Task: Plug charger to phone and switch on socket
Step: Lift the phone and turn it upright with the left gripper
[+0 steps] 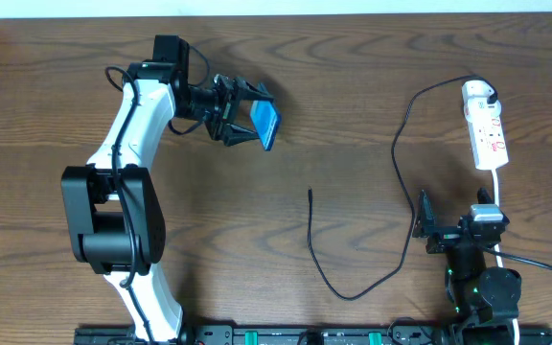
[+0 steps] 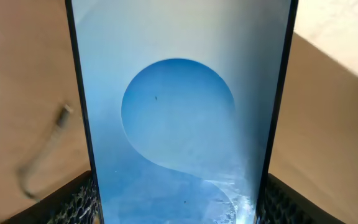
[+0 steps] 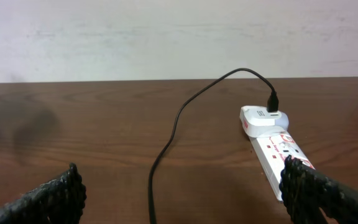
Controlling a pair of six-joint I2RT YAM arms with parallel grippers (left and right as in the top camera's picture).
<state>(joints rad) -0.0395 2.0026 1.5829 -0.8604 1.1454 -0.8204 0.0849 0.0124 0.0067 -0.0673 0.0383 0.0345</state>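
Wooden table (image 1: pixel 353 77) | left gripper (image 1: pixel 250 118) clamps phone (image 1: pixel 267 126) far-left | charger tip (image 1: pixel 311 193) lies right and nearer, axis near-far | right gripper (image 1: pixel 425 225) spread, empty

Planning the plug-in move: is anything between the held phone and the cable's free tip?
Nothing visible: only bare brown wooden table lies between the blue-screened smartphone in the left gripper and the thin black charger cable's tip.

White left arm (image 1: pixel 130 120) (black claw (image 1: pixel 247 115))
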